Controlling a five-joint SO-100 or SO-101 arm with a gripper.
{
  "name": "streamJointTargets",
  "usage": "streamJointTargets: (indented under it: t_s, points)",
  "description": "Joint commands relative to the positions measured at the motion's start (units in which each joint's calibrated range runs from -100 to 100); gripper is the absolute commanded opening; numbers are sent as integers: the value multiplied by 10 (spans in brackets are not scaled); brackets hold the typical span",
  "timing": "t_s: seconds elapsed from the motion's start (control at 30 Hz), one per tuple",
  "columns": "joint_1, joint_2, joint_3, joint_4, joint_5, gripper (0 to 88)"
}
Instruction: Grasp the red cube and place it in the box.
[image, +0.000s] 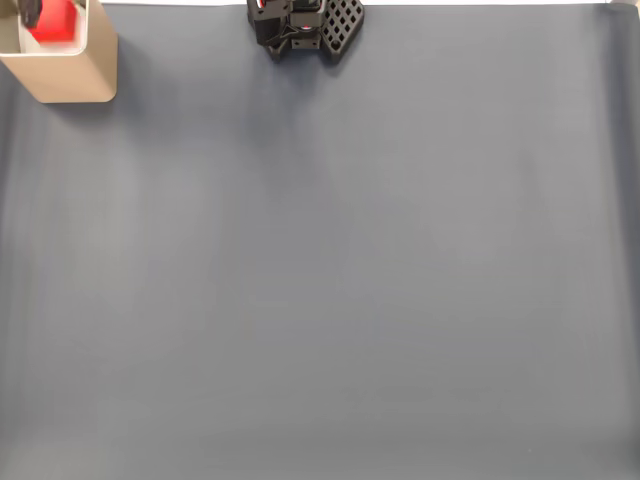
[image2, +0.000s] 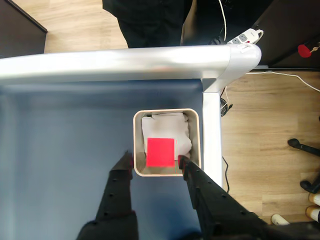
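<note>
Now the gripper (image2: 155, 162) stands spread wide above the box (image2: 136, 145), holding nothing. The red cube (image2: 160, 152) is apparently still dropping inside onto its white lining. Lift straight up, clear of the walls. At one o'clock, beyond the table rail (image2: 120, 62), lies a power strip (image2: 243, 37).

We get the fixed view from high overhead, facing straight down on the grey mat (image: 330, 280), the arm's base (image: 305, 25) at its top edge. Our wrist view rides just above the gripper (image2: 155, 162), also looking down but nearer, taking in the table's metal rim (image2: 120, 62) and wooden floor (image2: 265, 120). Both share the box (image: 70, 75) (image2: 167, 112) with the red cube (image: 52, 22) (image2: 160, 152) inside
</note>
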Motion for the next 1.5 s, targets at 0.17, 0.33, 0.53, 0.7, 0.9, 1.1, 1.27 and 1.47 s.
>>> streamJointTargets:
  t_s: [0.17,0.33,0.53,0.7,0.9,1.1,1.27,1.47]
  points:
    - [5,-13,-14,-8,-13,435]
    - [7,-14,-12,-6,-15,529]
    - [7,-15,-11,-6,-14,568]
    - [7,-15,-10,-6,-15,572]
    - [7,-16,-10,-6,-17,568]
    - [7,-16,-10,-6,-18,531]
    - [7,-16,-10,-6,-18,467]
    - [2,-18,-9,-6,-19,300]
